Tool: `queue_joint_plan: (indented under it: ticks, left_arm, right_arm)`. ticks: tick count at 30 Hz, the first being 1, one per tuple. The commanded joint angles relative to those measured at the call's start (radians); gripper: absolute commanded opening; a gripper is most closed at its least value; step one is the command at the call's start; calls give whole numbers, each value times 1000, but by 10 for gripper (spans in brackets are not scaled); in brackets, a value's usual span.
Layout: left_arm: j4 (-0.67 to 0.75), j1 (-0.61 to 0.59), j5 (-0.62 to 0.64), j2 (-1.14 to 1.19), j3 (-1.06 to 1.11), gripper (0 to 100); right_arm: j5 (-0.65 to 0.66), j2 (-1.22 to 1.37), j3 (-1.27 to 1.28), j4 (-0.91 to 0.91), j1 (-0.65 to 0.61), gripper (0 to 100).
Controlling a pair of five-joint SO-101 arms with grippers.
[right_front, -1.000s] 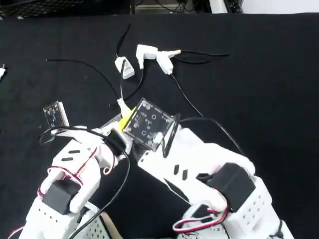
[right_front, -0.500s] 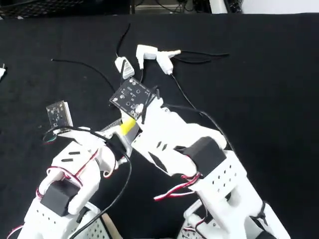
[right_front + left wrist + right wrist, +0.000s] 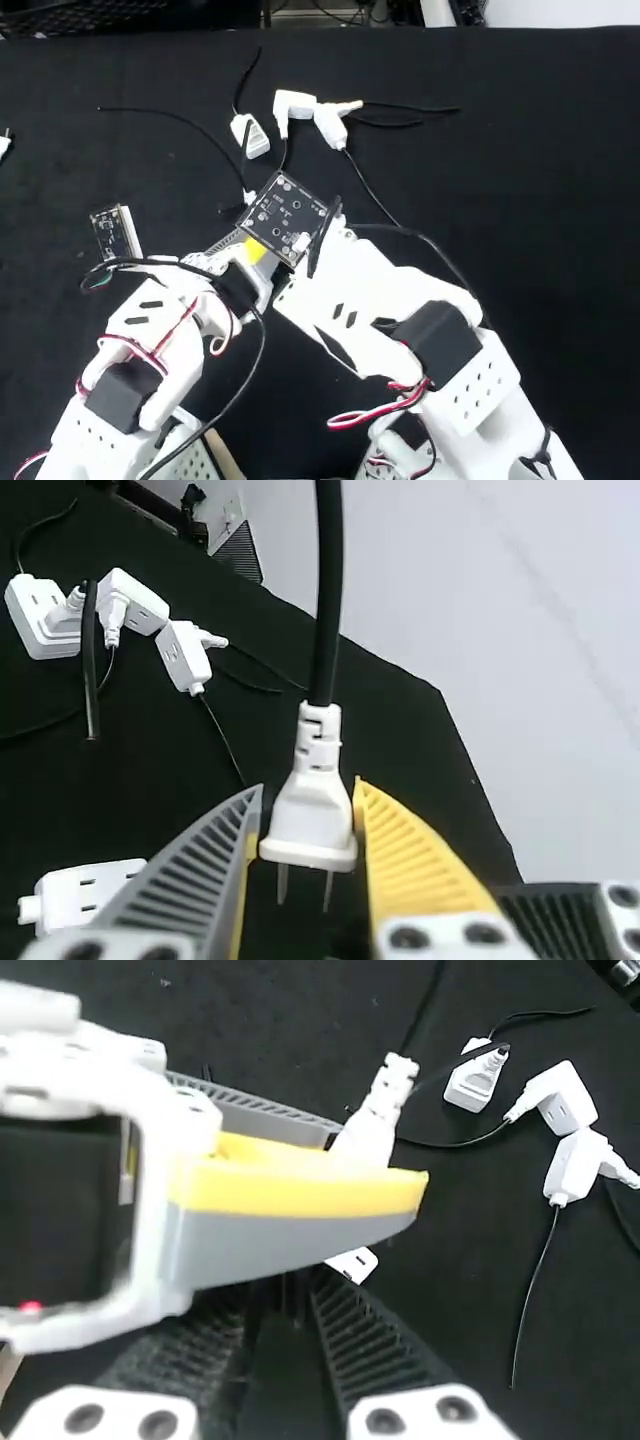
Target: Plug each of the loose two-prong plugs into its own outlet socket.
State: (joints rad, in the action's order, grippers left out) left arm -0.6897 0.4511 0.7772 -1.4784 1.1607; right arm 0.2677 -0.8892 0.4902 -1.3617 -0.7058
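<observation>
In the left wrist view my left gripper [image 3: 308,810] is shut on a white two-prong plug [image 3: 312,815] with a black cord [image 3: 328,600]; its prongs point down above the black table. A white outlet socket [image 3: 75,895] lies on the table just beside the grey finger [image 3: 195,865]. The right wrist view shows the same plug [image 3: 372,1125] in the left gripper [image 3: 372,1155], with the socket [image 3: 352,1263] below it. My right gripper [image 3: 297,1295] sits close behind the left one. In the high view the right arm's wrist [image 3: 288,220] hangs over the left gripper [image 3: 252,255].
Three white adapters [image 3: 250,135] [image 3: 293,103] [image 3: 333,120] with thin black cords lie at the back of the black table [image 3: 520,150]. One cord [image 3: 160,115] trails left. The left arm's camera board [image 3: 112,230] juts out at the left.
The right arm's wrist swung forward and left over the left gripper, then drew partly back. The left arm has kept hold of the plug and hardly moved.
</observation>
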Motion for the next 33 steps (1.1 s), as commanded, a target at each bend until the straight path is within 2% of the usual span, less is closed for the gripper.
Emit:
queue_joint_plan:
  ticks: [1,5,13,20,28,33]
  left_arm:
    - [-74,16,-3,-8,-81,30]
    - [-163,59,-2,-8,-134,30]
    - [-167,73,-2,-17,-128,30]
    - [-226,81,-2,-213,-107,30]
    - [-219,107,-8,-278,-36,30]
    - [-95,33,-8,-238,41,30]
  right_arm:
    - [6,-10,-2,8,6,12]
    - [8,-8,61,114,60,12]
    - [34,-7,97,176,115,12]
    - [34,84,91,227,184,12]
    - [34,148,65,221,184,12]
    - [26,147,61,198,204,12]
